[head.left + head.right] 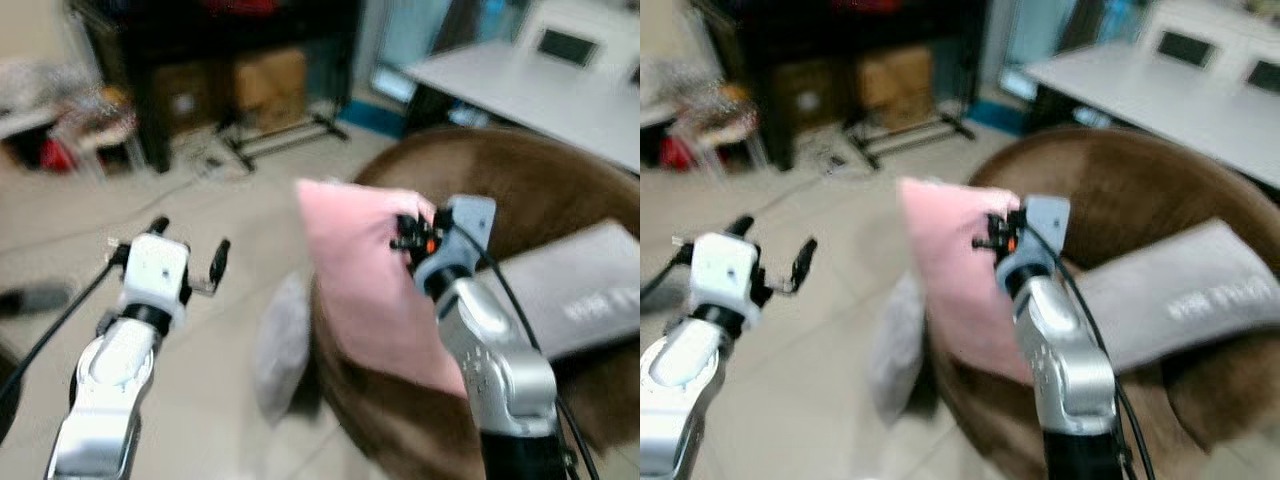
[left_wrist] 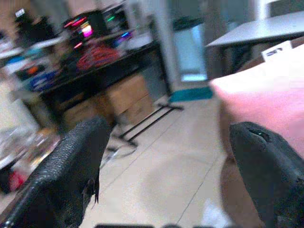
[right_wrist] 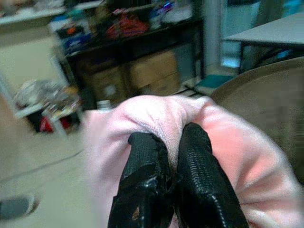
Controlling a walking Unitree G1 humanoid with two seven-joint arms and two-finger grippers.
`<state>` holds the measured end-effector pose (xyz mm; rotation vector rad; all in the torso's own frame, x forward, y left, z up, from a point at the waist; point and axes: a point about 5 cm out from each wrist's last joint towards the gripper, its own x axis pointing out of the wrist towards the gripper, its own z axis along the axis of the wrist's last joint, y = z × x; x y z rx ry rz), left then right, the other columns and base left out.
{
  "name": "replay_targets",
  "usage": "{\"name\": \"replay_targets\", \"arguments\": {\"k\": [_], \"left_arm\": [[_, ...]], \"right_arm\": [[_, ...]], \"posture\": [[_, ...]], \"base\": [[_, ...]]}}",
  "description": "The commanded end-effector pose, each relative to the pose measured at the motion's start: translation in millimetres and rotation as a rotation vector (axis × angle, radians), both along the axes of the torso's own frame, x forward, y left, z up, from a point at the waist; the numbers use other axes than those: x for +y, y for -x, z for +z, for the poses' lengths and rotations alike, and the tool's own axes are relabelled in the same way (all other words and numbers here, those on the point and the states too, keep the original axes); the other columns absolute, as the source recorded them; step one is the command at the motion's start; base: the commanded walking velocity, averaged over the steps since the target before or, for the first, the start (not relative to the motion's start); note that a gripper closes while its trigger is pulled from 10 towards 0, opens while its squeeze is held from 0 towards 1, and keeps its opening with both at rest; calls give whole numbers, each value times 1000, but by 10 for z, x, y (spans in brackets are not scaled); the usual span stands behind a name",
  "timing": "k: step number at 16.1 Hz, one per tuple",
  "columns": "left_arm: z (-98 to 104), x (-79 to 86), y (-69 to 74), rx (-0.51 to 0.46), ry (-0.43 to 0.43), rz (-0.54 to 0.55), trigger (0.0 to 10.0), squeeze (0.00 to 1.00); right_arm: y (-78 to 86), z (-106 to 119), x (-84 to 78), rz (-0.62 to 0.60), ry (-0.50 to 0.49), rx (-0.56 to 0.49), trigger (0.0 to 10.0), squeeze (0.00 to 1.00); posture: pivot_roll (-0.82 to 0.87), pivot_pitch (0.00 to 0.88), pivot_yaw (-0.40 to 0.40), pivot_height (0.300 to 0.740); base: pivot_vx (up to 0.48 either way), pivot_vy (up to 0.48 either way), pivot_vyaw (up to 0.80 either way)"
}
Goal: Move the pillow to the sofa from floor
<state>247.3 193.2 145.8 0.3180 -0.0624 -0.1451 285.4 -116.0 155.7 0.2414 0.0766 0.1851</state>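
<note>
Pillow [image 3: 156, 118] pinched in right pincer [image 3: 173, 142], over sofa [image 1: 540, 190] edge.

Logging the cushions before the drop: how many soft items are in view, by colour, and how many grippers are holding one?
Pink pillow, pinched by the right gripper, hanging over the brown sofa edge: 1
Grey cushion lying on the sofa seat: 1
Pale grey soft item, blurred, on the floor beside the sofa: 1
Total soft items: 3
Grippers holding one: 1; the left gripper is open, empty.
</note>
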Motion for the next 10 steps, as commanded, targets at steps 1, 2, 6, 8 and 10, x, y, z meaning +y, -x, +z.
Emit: {"name": "replay_targets", "arguments": {"k": [1, 2, 6, 8, 10], "left_arm": [[14, -92, -9, -4, 9, -39, 10000, 208], [15, -94, -8, -4, 9, -41, 10000, 208], [9, -97, -5, 0, 5, -46, 10000, 204], [1, -105, -6, 3, -7, -44, 10000, 200], [-28, -100, 8, 25, -22, -59, 10000, 176]], "right_arm": [[-6, 93, -87, -31, -3, -46, 10000, 0], [-6, 93, -81, -29, -4, -46, 10000, 0], [0, 93, -52, -10, -4, -49, 10000, 0], [5, 109, -23, 18, -6, -62, 10000, 0], [-7, 129, 23, 53, -9, -53, 10000, 0]], "posture": [[-9, 0, -30, 740], [-9, 0, -28, 740], [-9, 0, -28, 740], [-9, 0, -28, 740], [-9, 0, -28, 740]], "base": [[326, 0, -800], [322, 0, -800], [325, 0, -753], [137, 0, 0], [0, 0, 0]]}}
